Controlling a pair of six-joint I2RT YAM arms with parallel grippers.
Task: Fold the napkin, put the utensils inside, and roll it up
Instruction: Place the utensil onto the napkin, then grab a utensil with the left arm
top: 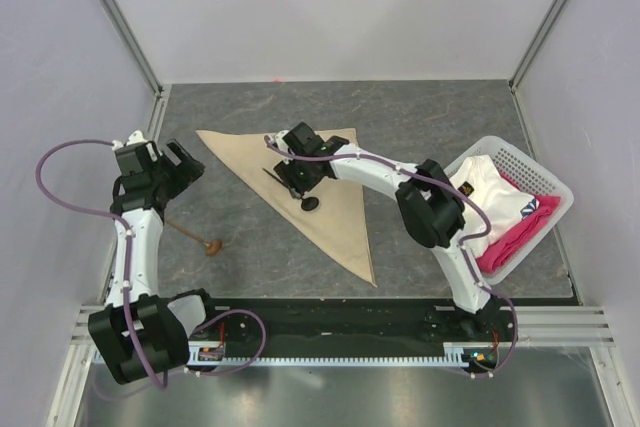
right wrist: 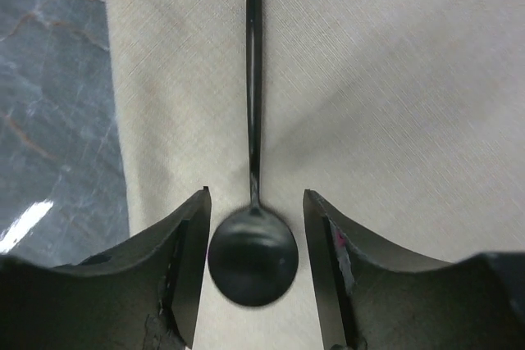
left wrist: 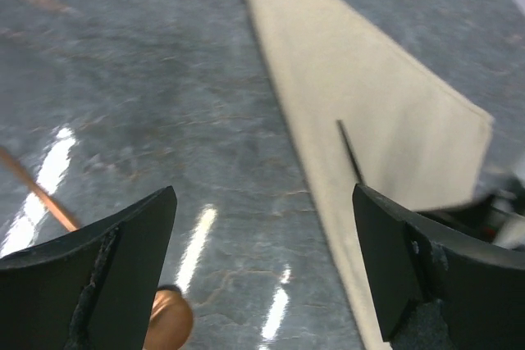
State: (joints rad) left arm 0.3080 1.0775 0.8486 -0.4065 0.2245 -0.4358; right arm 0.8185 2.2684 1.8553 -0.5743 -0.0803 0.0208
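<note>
The right gripper (right wrist: pixel 256 196) has its fingers partly apart and grips nothing. The black spoon (right wrist: pixel 253 256) lies on the napkin (right wrist: pixel 394 79), its bowl between them and its handle running ahead. The left gripper (left wrist: pixel 262 202) gapes wide and empty, with the brown-headed spoon (left wrist: pixel 168 317) on the table beside one finger.

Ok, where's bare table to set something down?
Free: the far strip of table behind the napkin, and the near patch between the brown spoon and the napkin's lower tip. Crowded: mid-napkin, where the right gripper straddles the black spoon; the basket is full.
</note>
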